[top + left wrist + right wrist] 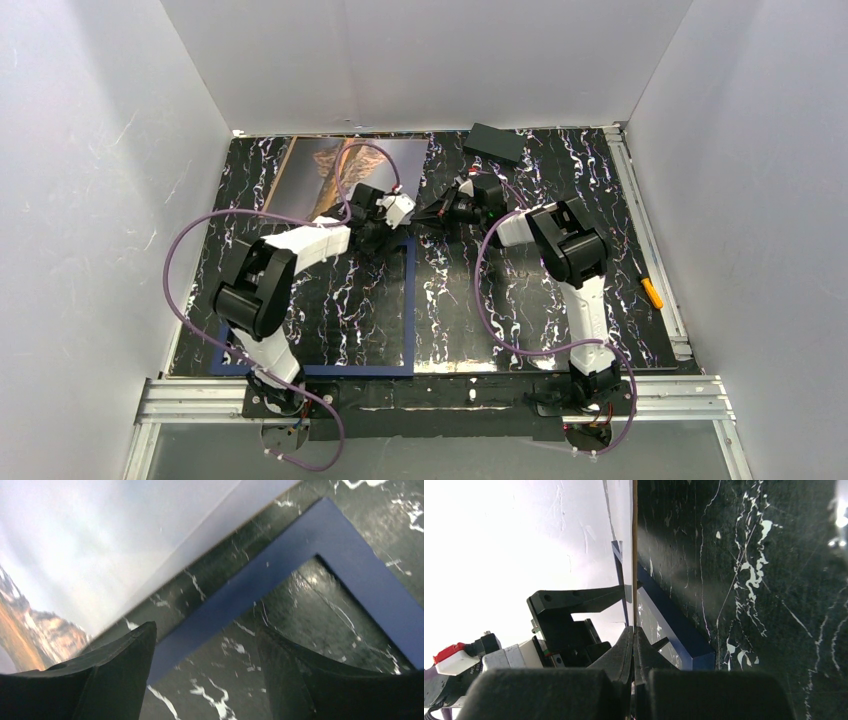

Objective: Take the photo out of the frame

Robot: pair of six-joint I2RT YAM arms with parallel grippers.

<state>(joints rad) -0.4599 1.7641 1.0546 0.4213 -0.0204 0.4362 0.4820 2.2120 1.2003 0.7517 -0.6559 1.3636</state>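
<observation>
The photo (335,165), a brown mountain on grey sky, lies at the back left of the marble table, beyond the frame. The navy-blue frame (410,300) lies flat at the near left, with marble showing through its middle. My right gripper (633,630) is shut on the photo's thin brown edge (634,555), seen edge-on. My left gripper (206,628) hangs open over the frame's far corner (320,535) with only table and frame beneath its fingers (115,670). The photo's sky (100,545) fills the upper left of the left wrist view.
A small black block (497,143) lies at the back centre. An orange tool (651,292) rests by the right rail. White walls close in the table on three sides. The two wrists stand close together near the table's middle.
</observation>
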